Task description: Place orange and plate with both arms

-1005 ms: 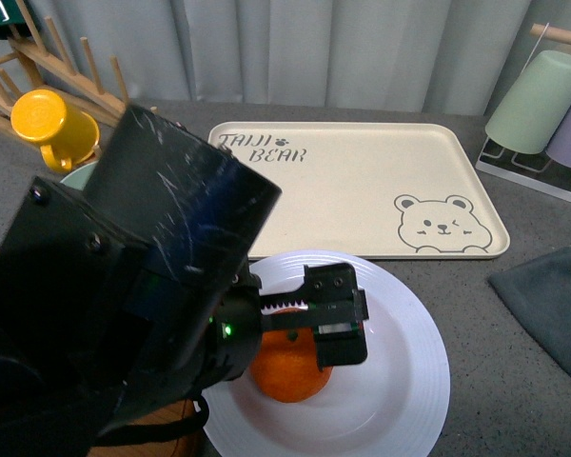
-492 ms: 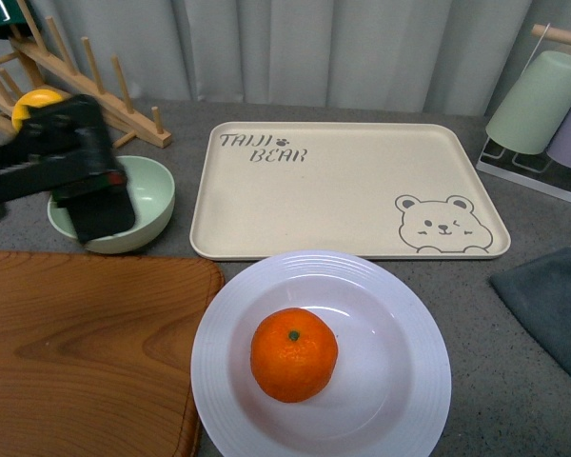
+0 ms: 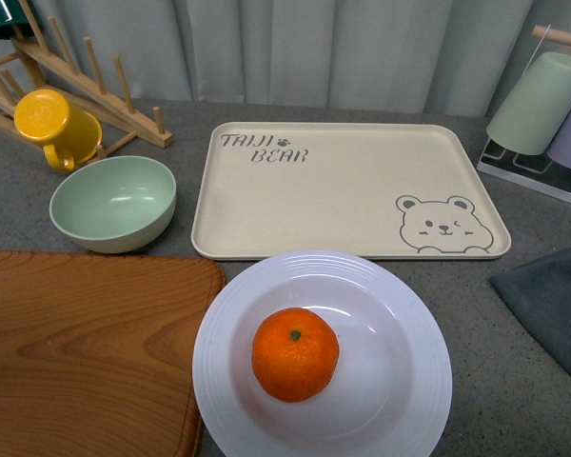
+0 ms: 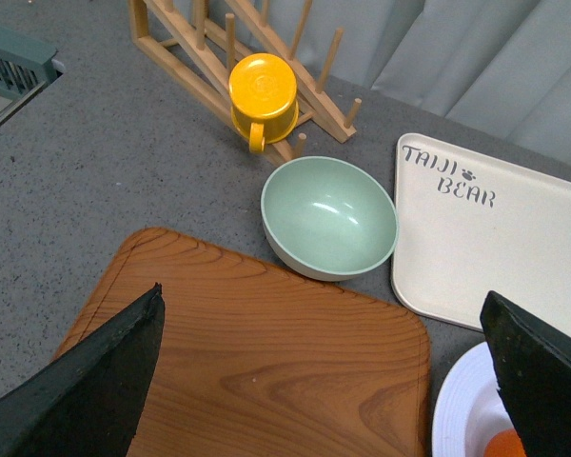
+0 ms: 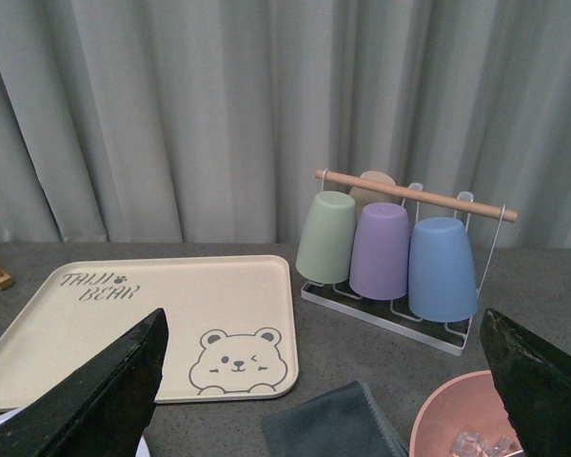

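The orange (image 3: 295,353) rests in the middle of the white ridged plate (image 3: 411,314) at the table's front edge, with nothing touching either. No arm shows in the front view. In the left wrist view my left gripper (image 4: 324,381) hangs open above the wooden board (image 4: 266,362). Beside one finger (image 4: 542,371) I see an edge of the plate (image 4: 462,409) and a sliver of the orange (image 4: 509,446). In the right wrist view my right gripper (image 5: 314,390) is open and raised, with a dark cloth (image 5: 328,424) below the gap.
A beige bear tray (image 3: 352,186) lies behind the plate. A pale green bowl (image 3: 114,202), a yellow mug (image 3: 49,124) and a wooden rack (image 3: 86,86) stand at the back left. A cup rack (image 5: 390,248) and a pink bowl (image 5: 466,419) are on the right.
My left gripper let go of the orange, drew back to the left past the green bowl and left the front view. The orange stays on the plate.
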You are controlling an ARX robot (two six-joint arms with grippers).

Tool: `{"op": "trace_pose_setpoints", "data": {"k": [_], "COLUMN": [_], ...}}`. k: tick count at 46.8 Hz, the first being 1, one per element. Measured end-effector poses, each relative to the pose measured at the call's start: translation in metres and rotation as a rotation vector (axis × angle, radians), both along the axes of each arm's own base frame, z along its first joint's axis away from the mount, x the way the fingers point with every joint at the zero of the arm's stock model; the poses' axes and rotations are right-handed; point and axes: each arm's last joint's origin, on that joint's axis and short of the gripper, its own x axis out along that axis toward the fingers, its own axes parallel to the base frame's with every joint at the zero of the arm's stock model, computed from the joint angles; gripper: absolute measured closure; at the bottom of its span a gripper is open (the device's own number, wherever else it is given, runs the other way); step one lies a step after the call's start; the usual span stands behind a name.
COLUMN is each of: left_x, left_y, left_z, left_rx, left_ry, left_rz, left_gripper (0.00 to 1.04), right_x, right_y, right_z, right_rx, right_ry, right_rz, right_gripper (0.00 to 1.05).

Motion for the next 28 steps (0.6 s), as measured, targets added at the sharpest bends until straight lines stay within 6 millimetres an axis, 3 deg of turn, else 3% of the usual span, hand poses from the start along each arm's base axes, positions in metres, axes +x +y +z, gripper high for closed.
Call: {"op": "trace_pose_setpoints", "data": {"k": [3, 8, 11, 15, 28], "left_x": [0.001, -0.003, -0.006, -0.010, -0.022], "left_y": [0.000, 0.005, 0.009, 0.014, 0.026], "left_z": [-0.002, -0.016, -0.014, -0.003, 0.003], "left_rx": [0.011, 0.074, 0.116, 0.158, 0.207], "left_ry": [-0.005, -0.167, -0.256, -0.342, -0.357], "left_rz": [-0.020, -0.152, -0.174, -0.171, -0.174], "left_gripper": [0.08, 0.24, 0.33, 0.47, 1.01], "right_x": [0.000, 0.000, 0.000, 0.000, 0.000], "right_y": [0.000, 0.000, 0.000, 0.000, 0.000], "right_z": [0.000, 0.000, 0.000, 0.000, 0.000], "right_rx": [0.000, 0.000, 0.000, 0.000, 0.000], "right_ry": [0.000, 0.000, 0.000, 0.000, 0.000], "right_rz": [0.000, 0.000, -0.001, 0.000, 0.000], "right_gripper": [0.09, 0.09, 0.09, 0.09, 0.09]}}
